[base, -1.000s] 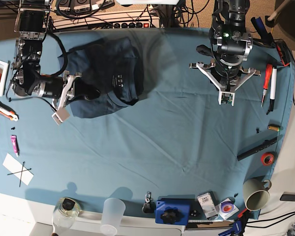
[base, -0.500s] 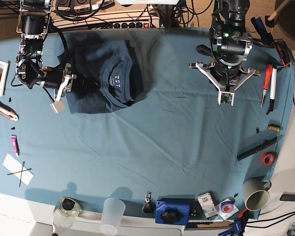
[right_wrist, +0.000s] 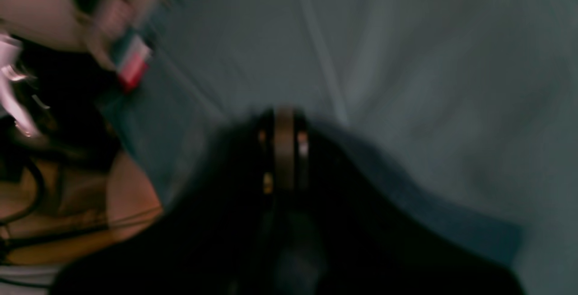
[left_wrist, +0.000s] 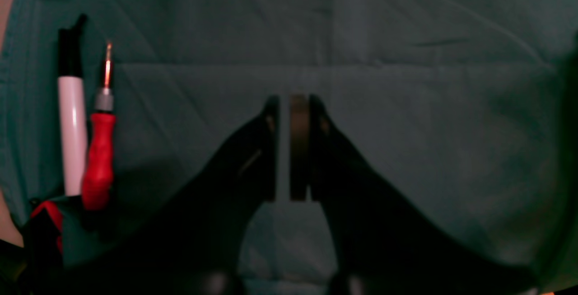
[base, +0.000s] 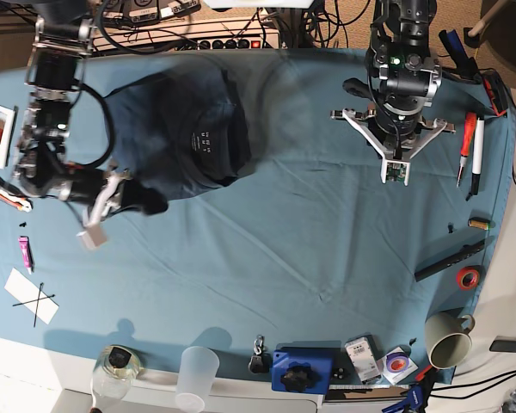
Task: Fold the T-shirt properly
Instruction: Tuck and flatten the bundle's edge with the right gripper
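Base view: T-shirt (base: 185, 133) bunched, collar facing right; right tool (base: 140, 200) clenched on hem; left tool (base: 396, 169) nearly closed, empty.

The left gripper (base: 396, 175) hangs at about one o'clock in the base view, pointing toward six, its jaws nearly together with only a thin slit between the pads (left_wrist: 298, 146). The right gripper (base: 146, 202) sits at about nine o'clock, arm bent, pointing toward three, with its jaws pressed together; the wrist view is blurred.

Teal table cloth (base: 267, 249) under T-shirt (base: 189, 138), mug (base: 448, 339), tools.
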